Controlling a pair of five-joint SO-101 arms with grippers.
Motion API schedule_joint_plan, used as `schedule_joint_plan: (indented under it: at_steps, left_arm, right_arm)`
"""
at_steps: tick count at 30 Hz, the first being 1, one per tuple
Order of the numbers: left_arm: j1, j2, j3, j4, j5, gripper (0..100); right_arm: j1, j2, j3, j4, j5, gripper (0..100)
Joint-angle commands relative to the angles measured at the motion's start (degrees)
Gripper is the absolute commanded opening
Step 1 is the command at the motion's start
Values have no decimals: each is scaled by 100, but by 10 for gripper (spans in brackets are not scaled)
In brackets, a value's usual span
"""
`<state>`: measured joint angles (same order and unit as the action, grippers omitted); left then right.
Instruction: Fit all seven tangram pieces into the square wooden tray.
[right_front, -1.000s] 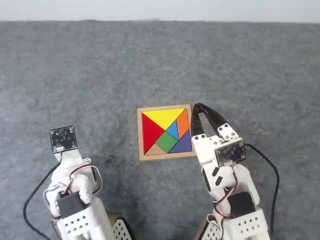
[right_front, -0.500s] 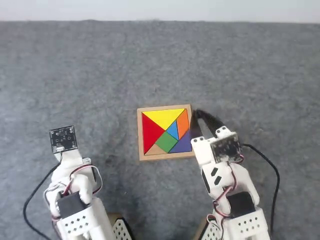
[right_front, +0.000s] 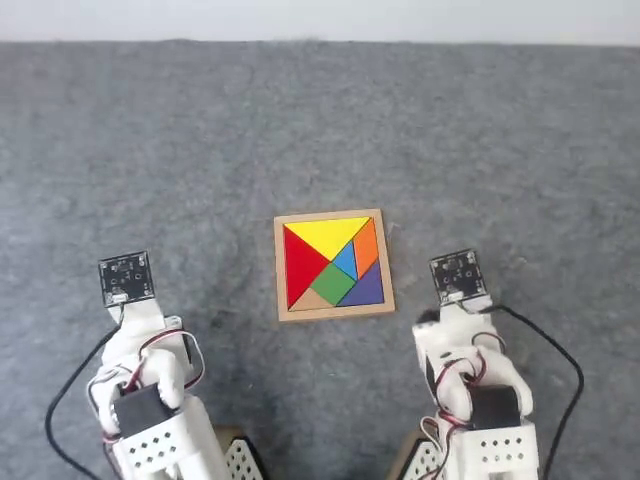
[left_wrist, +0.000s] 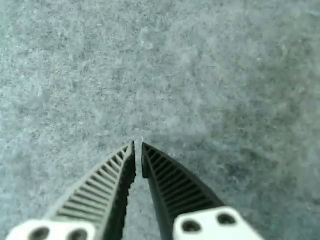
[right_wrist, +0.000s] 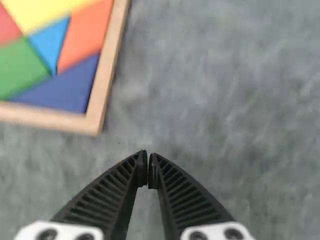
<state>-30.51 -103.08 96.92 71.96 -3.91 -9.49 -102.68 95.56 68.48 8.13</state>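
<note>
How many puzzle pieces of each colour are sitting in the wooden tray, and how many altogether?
yellow piece: 1
red piece: 1
orange piece: 1
blue piece: 1
green piece: 1
purple piece: 1
tan piece: 1
Total: 7 pieces, all inside the tray

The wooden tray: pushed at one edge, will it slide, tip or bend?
The wooden tray is probably stiff, judging by its solid rim. Flat and low, it seems unlikely to tip. The fuzzy grey mat may resist sliding.
</note>
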Motion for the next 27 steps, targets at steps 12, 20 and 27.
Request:
schedule_joint_plan:
  at_steps: [12,20,27]
  left_arm:
    - [-26,-97,-48,26,-53,25]
    - [-35,-97,-48,26,-53,25]
    - [-35,-97,-48,26,-53,25]
  right_arm:
    - [66,-119,88,655,79,24]
    - [75,-119,88,655,79,24]
    - [75,-119,88,655,79,24]
